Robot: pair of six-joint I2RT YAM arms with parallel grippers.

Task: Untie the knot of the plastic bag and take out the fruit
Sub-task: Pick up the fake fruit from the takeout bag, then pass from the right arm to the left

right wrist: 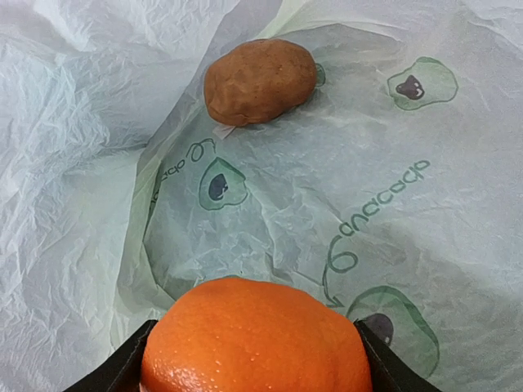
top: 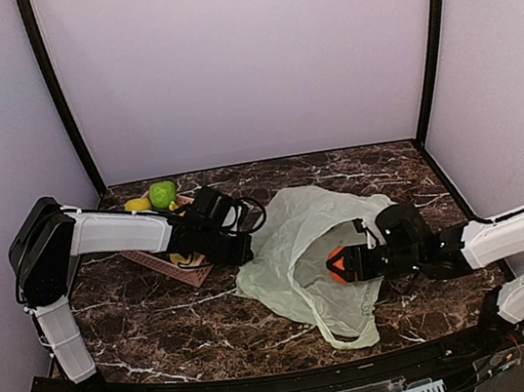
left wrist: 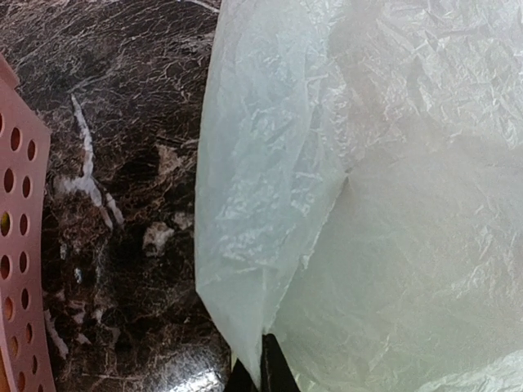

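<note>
Marble counter (top: 162, 319), dark brown with white veins, carries everything.

Plastic bag (top: 291, 221): pale green film, slack and flat mid-counter. Its mouth lies open toward your right arm, so the knot reads as already undone.

Basket (top: 159, 263): pink, perforated, at the far left beside the left arm. The green apple-like fruit (top: 163, 193) sits at its far end, out of the bag.

Left end effector (top: 233, 248): closed tight at the bag's left edge. The wrist view shows film running right down to the fingertip, so it looks to be pinching a fold and anchoring the bag.

Right end effector (top: 340, 265): inside the bag mouth, set wide around the orange fruit (right wrist: 257, 339), one finger on each flank.

Brown oval fruit (right wrist: 260, 80): on the printed film straight ahead of the right end effector, beyond the orange and apart from it. Its long axis runs crosswise to your fingers' approach. Your right arm is clearly the nearer one.

Judgement: lift the orange out first. The oval comes next, from the same side.
</note>
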